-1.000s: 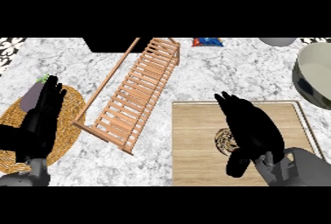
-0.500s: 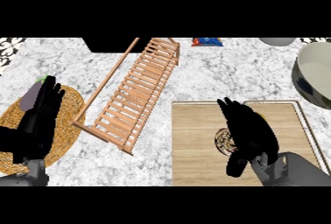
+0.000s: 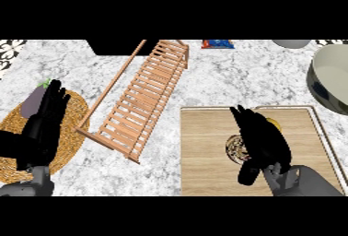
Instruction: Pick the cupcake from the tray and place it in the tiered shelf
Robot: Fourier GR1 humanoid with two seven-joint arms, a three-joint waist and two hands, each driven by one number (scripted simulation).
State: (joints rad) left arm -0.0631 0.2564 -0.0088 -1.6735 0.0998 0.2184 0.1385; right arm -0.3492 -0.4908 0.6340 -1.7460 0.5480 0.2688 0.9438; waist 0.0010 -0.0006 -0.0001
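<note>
The cupcake (image 3: 236,146) lies on the wooden tray (image 3: 204,175) at the lower right, mostly hidden. Only a patterned edge and a yellow bit beside the fingers show. My right hand (image 3: 262,140) hangs directly over it, fingers stretched toward the tray's far edge and thumb pointing down near the front, open. The tiered shelf (image 3: 142,106), a slatted wooden rack, lies slanted across the middle of the counter, left of the tray. My left hand (image 3: 42,131) rests open at the left edge, fingers up, over a woven mat.
A purple eggplant (image 3: 32,102) lies on the round woven mat (image 3: 71,120) beside my left hand. A large grey bowl (image 3: 329,80) stands at the right edge. A red-blue packet (image 3: 217,44) and a dark box (image 3: 115,46) sit at the back.
My right hand has slid a little toward the counter's front, settling over the cupcake. The left hand and everything else stayed put.
</note>
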